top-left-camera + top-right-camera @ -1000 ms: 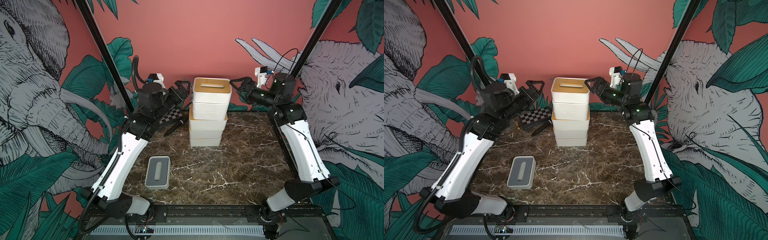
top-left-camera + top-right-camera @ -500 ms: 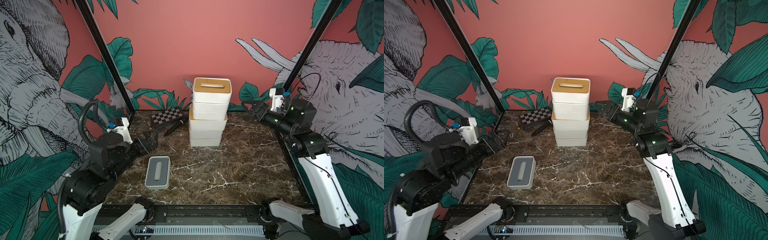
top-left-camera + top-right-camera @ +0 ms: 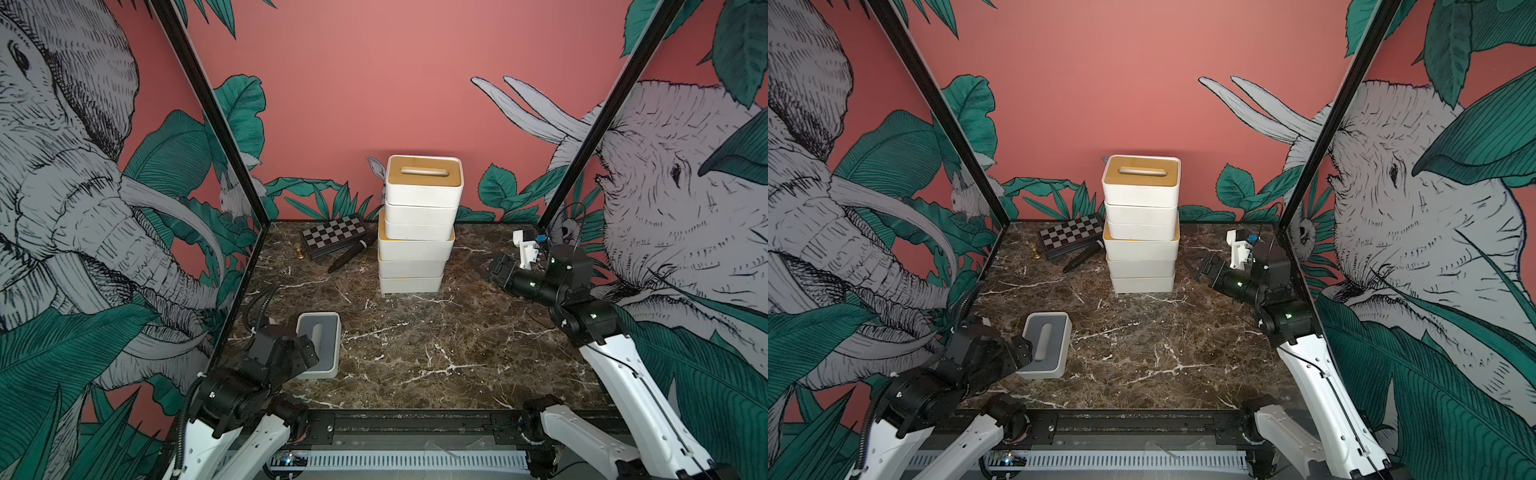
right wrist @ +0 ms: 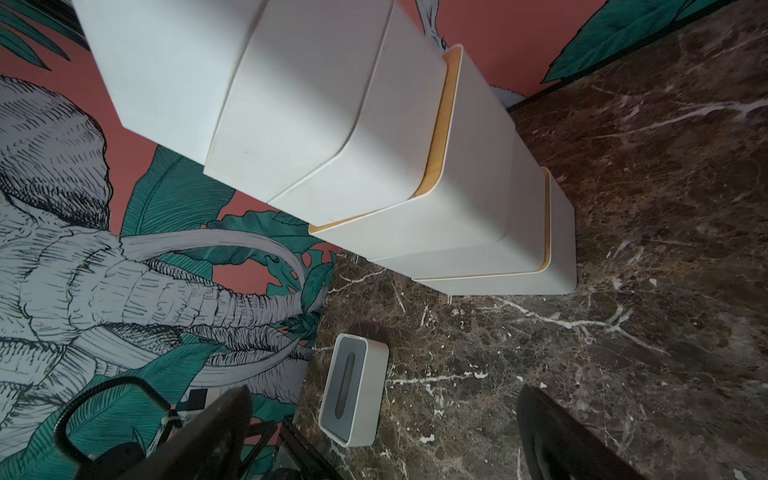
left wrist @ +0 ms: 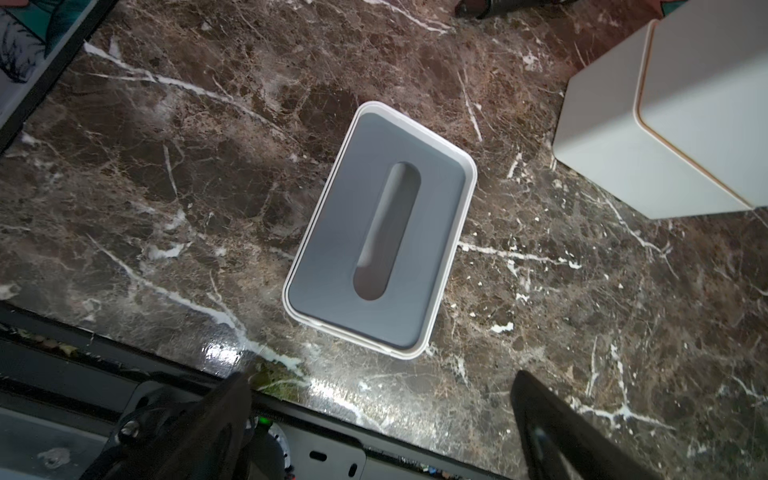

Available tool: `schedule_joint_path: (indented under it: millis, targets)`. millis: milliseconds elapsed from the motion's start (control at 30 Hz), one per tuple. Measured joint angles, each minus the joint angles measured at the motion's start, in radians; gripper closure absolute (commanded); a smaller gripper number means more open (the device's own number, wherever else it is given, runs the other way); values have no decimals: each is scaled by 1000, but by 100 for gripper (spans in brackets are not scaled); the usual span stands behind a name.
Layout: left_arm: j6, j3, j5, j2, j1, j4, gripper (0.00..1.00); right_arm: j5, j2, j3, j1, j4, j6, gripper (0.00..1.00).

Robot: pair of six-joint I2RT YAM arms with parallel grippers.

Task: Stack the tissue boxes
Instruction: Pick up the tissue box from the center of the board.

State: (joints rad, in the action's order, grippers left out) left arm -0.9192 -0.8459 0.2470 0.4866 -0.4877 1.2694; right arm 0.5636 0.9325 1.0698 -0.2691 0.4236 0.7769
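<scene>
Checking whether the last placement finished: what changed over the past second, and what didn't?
Both arms drew back and down from the top of the stack of tissue boxes: the left gripper now hovers by the grey-lidded tissue box, the right gripper low on the stack's right. All jaws open throughout, nothing taken or released. Stack, grey-lidded tissue box, chessboard case and marker unmoved.

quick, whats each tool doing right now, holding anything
left tool: open, holding nothing, by the grey-lidded tissue box
right tool: open, holding nothing, facing the stack of tissue boxes
</scene>
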Motion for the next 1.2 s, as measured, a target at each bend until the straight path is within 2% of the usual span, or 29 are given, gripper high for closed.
schedule_joint_path:
  millis: [100,167,433,600,800,967,1200]
  targets:
    - [-22,40,18,48,12,-61,0,28,-33,-54,-8,6,-16,1]
    - [-24,62,15,87,51,-115,0,45,-61,-98,-13,8,-21,1]
    - [32,164,-142,224,414,-364,0,85,-135,-240,-31,16,-18,1]
    - [58,236,-236,274,528,-483,0,102,-143,-274,-32,13,-14,1]
    - [76,324,-338,272,654,-596,0,123,-135,-317,-37,-24,14,1]
    - [98,363,-408,261,681,-621,0,130,-122,-333,-41,-36,27,1]
    - [142,363,-476,169,681,-614,1,134,-111,-350,-51,-86,46,1]
